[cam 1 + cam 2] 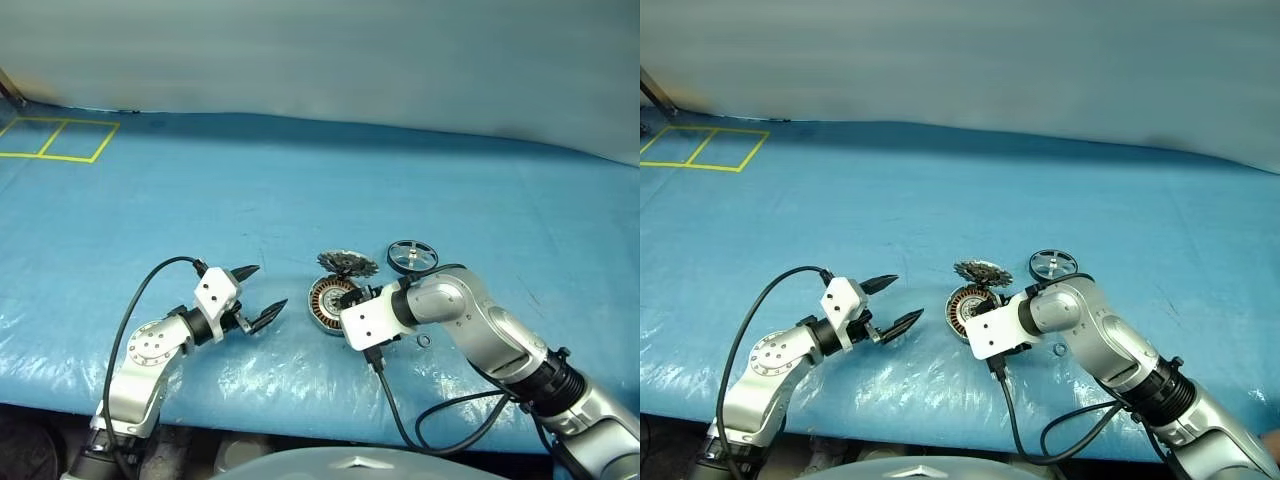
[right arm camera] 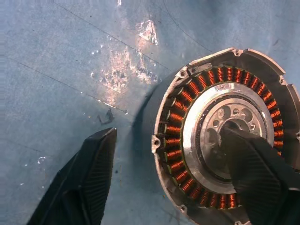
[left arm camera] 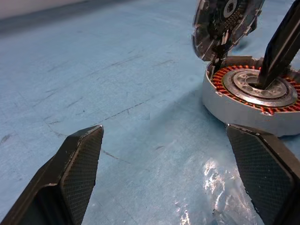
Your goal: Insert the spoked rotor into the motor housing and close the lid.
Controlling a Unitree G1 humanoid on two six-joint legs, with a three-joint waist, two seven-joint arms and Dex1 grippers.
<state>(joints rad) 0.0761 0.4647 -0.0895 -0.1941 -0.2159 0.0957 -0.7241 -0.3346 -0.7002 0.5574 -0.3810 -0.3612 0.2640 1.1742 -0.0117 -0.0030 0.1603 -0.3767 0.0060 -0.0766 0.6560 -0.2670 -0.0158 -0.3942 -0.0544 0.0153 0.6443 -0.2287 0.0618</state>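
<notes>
Left eye view: a blue tarp-covered table [image 1: 300, 180] spreads out ahead, with yellow tape squares [image 1: 55, 138] marked at its far left corner. Near the front edge sits the motor housing [image 1: 330, 301], a short round silver-grey can with copper-brown windings ringed around a silver hub. Its lid [image 1: 347, 263], a round disc with a dark jagged toothed face, stands swung up on its hinge at the far side of the housing. The spoked rotor [image 1: 412, 256], a small black-rimmed wheel with shiny silver spokes, lies flat on the tarp just beyond and to the right of the housing, apart from it. A small dark ring [image 1: 424, 341] lies on the tarp by the right arm.

The right gripper [image 2: 166, 161] points down over the housing with its black fingers spread apart; one finger reaches into the centre hub, the other hangs outside the rim, and nothing is clamped. The left gripper [image 1: 258, 297] hovers to the left of the housing, aimed toward it, fingers wide apart and empty.
</notes>
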